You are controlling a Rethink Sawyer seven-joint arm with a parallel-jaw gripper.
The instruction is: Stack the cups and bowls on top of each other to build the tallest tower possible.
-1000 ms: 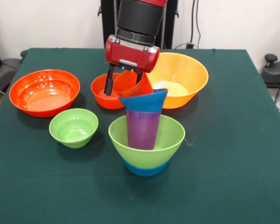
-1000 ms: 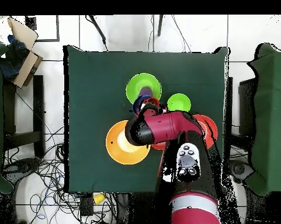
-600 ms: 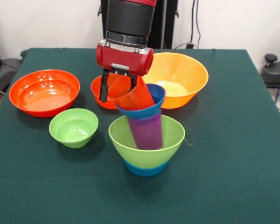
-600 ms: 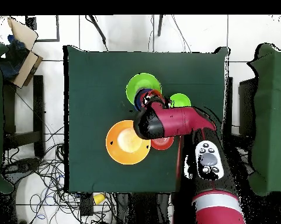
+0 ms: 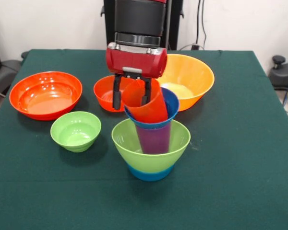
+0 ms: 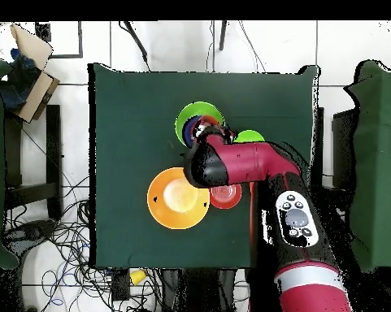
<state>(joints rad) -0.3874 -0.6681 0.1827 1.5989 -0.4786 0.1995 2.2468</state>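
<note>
The tower stands in the middle of the front view: a large light green bowl (image 5: pixel 173 143) nested on a light blue bowl (image 5: pixel 150 173), a purple cup (image 5: pixel 154 138) upright inside it, and a dark blue bowl (image 5: pixel 169 111) on the purple cup. An orange-red cup (image 5: pixel 146 109) leans to the left inside the dark blue bowl. My gripper (image 5: pixel 130 105) comes down from above and is shut on this cup's upper part. In the overhead view the arm (image 6: pixel 243 162) covers most of the tower, and only the rims of the green and dark blue bowls and part of the orange-red cup show.
A large red-orange bowl (image 5: pixel 45 93) sits at the left, with a small light green bowl (image 5: pixel 76 130) in front of it. A medium red-orange bowl (image 5: pixel 104 93) stands behind the gripper. The large yellow-orange bowl (image 5: pixel 189 79) is at the back right, close to the tower.
The gripper has shifted right in the front view with the orange-red cup. The cup now sits deeper in the dark blue bowl, and the purple cup stands straighter.
</note>
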